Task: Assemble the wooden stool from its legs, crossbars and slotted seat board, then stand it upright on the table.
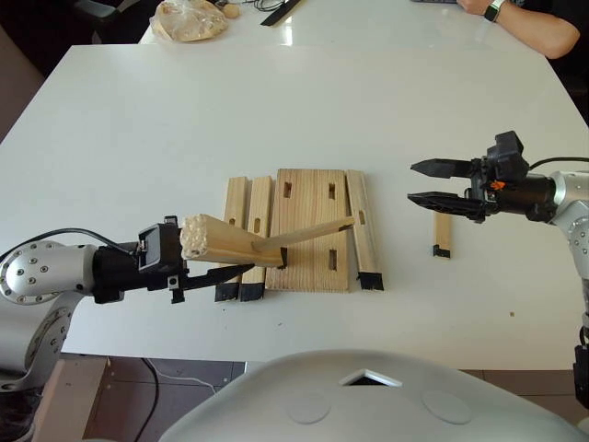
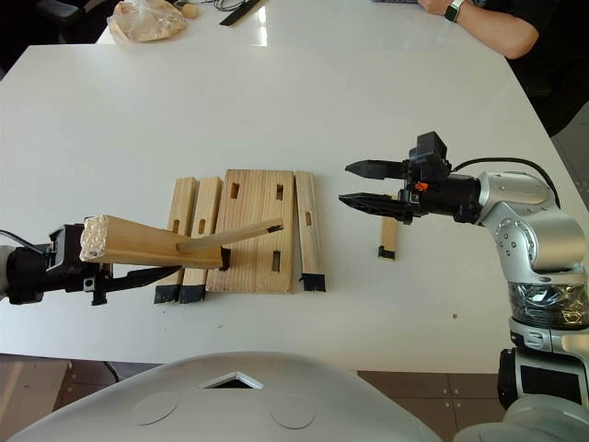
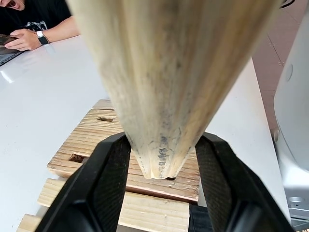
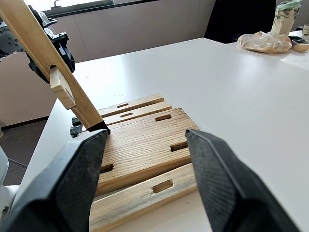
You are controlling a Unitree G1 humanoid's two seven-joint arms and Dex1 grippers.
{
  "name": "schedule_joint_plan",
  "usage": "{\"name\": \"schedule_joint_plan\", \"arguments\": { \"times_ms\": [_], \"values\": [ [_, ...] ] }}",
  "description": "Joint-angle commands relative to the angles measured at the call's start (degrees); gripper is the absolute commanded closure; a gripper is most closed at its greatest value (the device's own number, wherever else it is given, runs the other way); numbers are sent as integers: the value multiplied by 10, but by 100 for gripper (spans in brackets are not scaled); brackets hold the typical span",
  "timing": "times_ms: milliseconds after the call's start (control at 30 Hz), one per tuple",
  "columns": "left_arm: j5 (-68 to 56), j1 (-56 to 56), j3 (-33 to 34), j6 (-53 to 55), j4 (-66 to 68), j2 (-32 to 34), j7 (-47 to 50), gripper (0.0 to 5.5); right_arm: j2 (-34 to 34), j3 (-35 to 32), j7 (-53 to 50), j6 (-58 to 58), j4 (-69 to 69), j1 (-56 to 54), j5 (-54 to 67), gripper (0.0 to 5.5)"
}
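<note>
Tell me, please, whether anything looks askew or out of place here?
The leg in the left gripper slants over the seat board, its crossbar jutting sideways; one short piece lies apart, by the right gripper.

Far half of table (image 1: 276,110) open. Clear strip between seat board (image 1: 308,198) and right gripper (image 1: 410,182). Board's near-left corner blocked: tilted leg (image 1: 230,241) clamped in left gripper (image 3: 164,145), its crossbar (image 1: 313,232) jutting over board. Loose crossbar (image 1: 443,235) lies beneath right gripper.

Left arm (image 1: 37,276) was rounded silver with little screws, black cable attached; right gripper (image 1: 410,181) matte black, orange speck.
</note>
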Motion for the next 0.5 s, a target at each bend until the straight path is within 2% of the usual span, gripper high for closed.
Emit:
{"name": "schedule_joint_plan", "arguments": {
  "times_ms": [33, 333, 500],
  "values": [
    [57, 8, -31, 20, 41, 47, -41, 344, 1, 0, -7, -7, -9, 7, -6, 251],
    [70, -65, -77, 4, 84, 87, -92, 344, 11, 6, -17, -16, -8, 8, -11, 251],
    [62, -138, -102, 29, 102, 94, -100, 344, 11, 6, -20, -20, -7, 7, -14, 251]
  ]
}}
